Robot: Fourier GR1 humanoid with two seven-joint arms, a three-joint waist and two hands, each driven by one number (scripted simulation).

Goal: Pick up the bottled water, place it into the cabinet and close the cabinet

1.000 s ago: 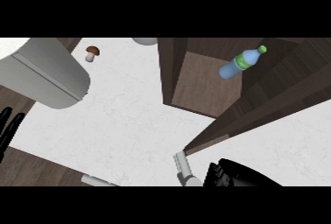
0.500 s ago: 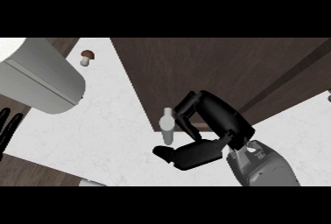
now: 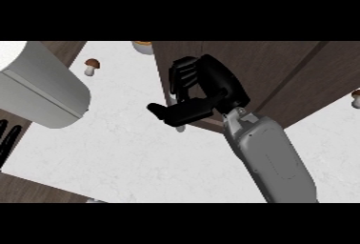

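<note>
Since half a second ago my right arm has swung up the view, and its hand now sits on the door higher than it did. A second ago the cabinet stood open with the bottled water inside; now the dark brown wooden cabinet door [image 3: 288, 71] covers that spot and I cannot see the bottle at all.

One white speckled tabletop [image 3: 134, 152] fills most of the view. It lies bare between the big pale grey rounded body [image 3: 42, 90] at the left and my forearm, which is the widest free lane. Dark wood borders it at the lower left.

My one grey right forearm comes in from the lower right. The black right hand [image 3: 204, 93] lies over the door's left edge, its fingers [image 3: 184, 71] curled over the slim silver handle [image 3: 179, 127], not round it, thumb pointing left.

At the left edge the left hand [image 3: 5, 137] rests, fingers straight.

I count two small brown-capped mushrooms: one [image 3: 91, 66] above the grey body, well apart from the hand, and one [image 3: 356, 98] cut by the right edge.
</note>
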